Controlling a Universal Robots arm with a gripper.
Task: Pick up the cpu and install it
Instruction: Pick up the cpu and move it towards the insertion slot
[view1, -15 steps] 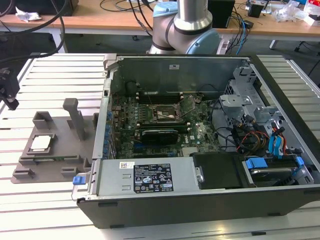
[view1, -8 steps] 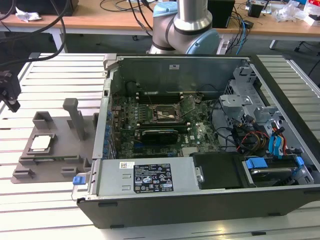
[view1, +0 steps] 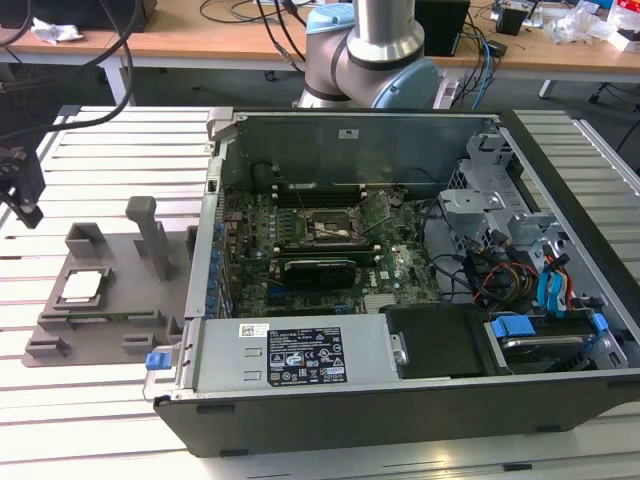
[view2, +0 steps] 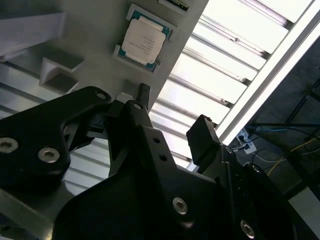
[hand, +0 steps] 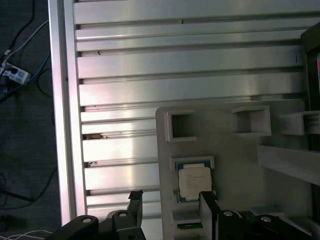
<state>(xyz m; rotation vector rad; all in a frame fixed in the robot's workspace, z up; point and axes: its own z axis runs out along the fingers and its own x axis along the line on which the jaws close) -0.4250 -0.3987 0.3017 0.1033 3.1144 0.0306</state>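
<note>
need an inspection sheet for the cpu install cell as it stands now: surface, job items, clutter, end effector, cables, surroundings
Surface: slatted metal table carrying a gray tray and an open computer case.
Job's things: cpu lies flat in a tray recess, not held; motherboard socket sits inside the case.
Clutter: crumpled pale scraps on the desk behind.
End effector: open, empty, above the table near the tray, apart from the cpu.
Cables: loose wires inside the case; black cables hanging at the exterior view's left; leads on the floor.
Surroundings: wooden desk and arm base behind the case.
</note>
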